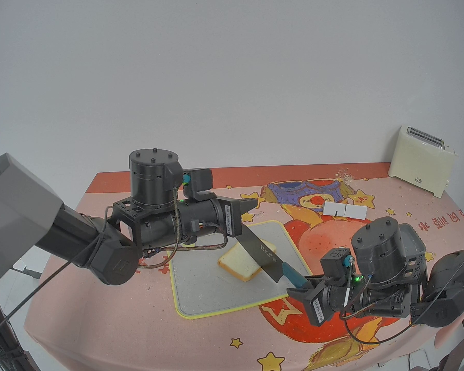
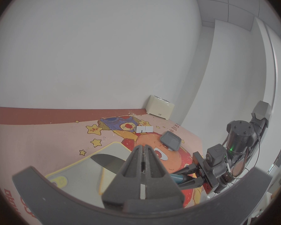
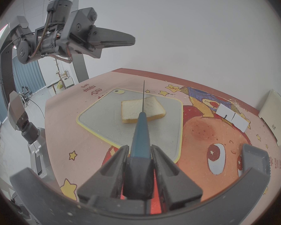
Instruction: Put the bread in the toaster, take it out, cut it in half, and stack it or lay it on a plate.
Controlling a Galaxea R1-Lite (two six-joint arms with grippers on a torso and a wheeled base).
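Bread (image 1: 246, 264) looks uncut, so this should be the cutting step. Surface (image 1: 113, 305): cutting board (image 1: 206, 289) mid, toward the near edge; toaster (image 1: 421, 161) at the far right corner, well apart. Left gripper (image 1: 242, 209) is pressed together, empty, hanging above the board and clear of the slice. Right gripper (image 1: 307, 292) is pinching the knife (image 1: 265, 256) by its handle, blade slanting over the slice; can't tell if it touches. The slice lies flat on the board's right half. Risks: nothing pins the bread, so it may skid or squash under the blade and give uneven halves. The blade tip sits near the left gripper, so they could clash.
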